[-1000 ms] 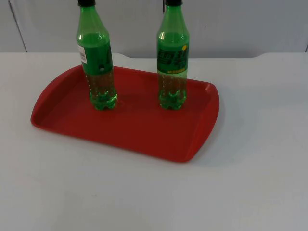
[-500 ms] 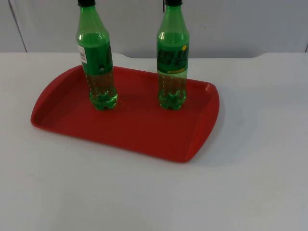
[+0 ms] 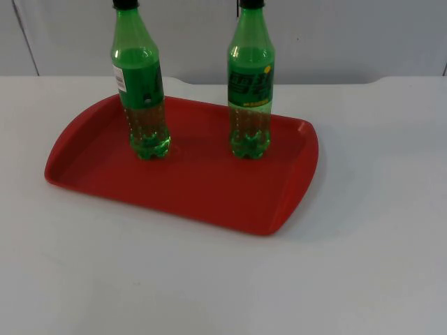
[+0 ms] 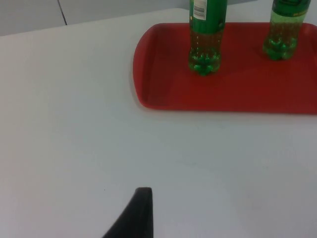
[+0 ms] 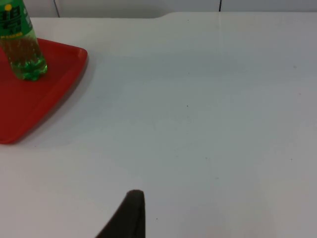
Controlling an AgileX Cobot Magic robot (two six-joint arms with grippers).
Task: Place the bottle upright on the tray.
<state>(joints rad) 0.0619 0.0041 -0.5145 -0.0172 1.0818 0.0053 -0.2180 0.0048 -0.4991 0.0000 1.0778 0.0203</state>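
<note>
White table top (image 3: 363,230) ending at grey partition wall (image 3: 349,35). Red tray (image 3: 188,188) sitting left of centre, w/ two green bottles standing upright on its far half, well apart: left bottle (image 3: 142,98) at approx 10 o'clock of tray centre, right bottle (image 3: 250,98) at approx 1 o'clock; both w/ black caps, paper labels, a little liquid low in the body. Judged from this: task looks done, both upright & steady on the tray floor. Left gripper (image 4: 141,213) parked over bare table short of tray's near-left corner, holding nothing; single black fingertip visible, so spread of fingers not readable. Right gripper (image 5: 131,213) likewise waiting over bare table off tray's right end, nothing in it, finger spread not readable either. Same tray (image 4: 163,94) & left bottle (image 4: 204,39) seen from left wrist; right bottle (image 5: 22,47) on tray edge (image 5: 64,74) seen from right wrist. Handling, as a guess: thin PET, light, nearly empty so top-heavy-ish & easy to tip; smooth wall prob slippery, dents if squeezed hard. Best hold approx mid-body at label band or just under shoulder, side-on, moderate squeeze; avoid cap/neck for placing, avoid lumpy base.
</note>
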